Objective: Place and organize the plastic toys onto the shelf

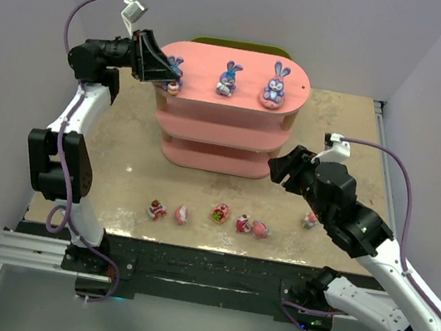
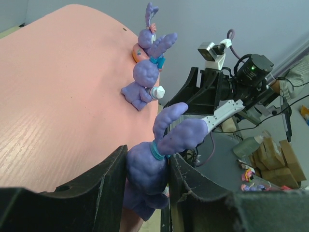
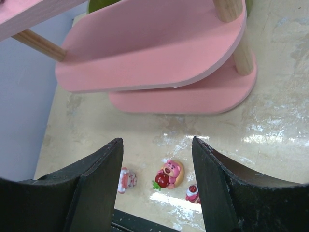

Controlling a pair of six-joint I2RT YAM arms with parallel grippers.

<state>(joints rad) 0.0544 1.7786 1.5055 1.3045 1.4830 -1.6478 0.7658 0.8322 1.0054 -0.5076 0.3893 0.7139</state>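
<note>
The pink three-tier shelf [image 1: 249, 67] stands at the back middle of the table. Two purple-blue bunnies [image 1: 228, 79] [image 1: 274, 85] stand free on its top board [image 2: 63, 87]. My left gripper [image 1: 159, 68] is shut on a third bunny [image 2: 147, 171] at the board's left end; its ears stick up between the jaws. The two free bunnies [image 2: 145, 82] [image 2: 147, 36] line up beyond it. Several small pink, red and white toys [image 1: 220, 213] lie in a row near the table's front edge. My right gripper [image 3: 157, 145] hangs open above a pink bear with a strawberry [image 3: 169, 175], holding nothing.
In the right wrist view a pink-white figure [image 3: 127, 180] and a red-topped one [image 3: 192, 193] flank the bear. One small toy [image 1: 310, 220] lies apart at the front right, beside the right arm. The shelf's lower boards [image 3: 149, 48] carry nothing that I can see.
</note>
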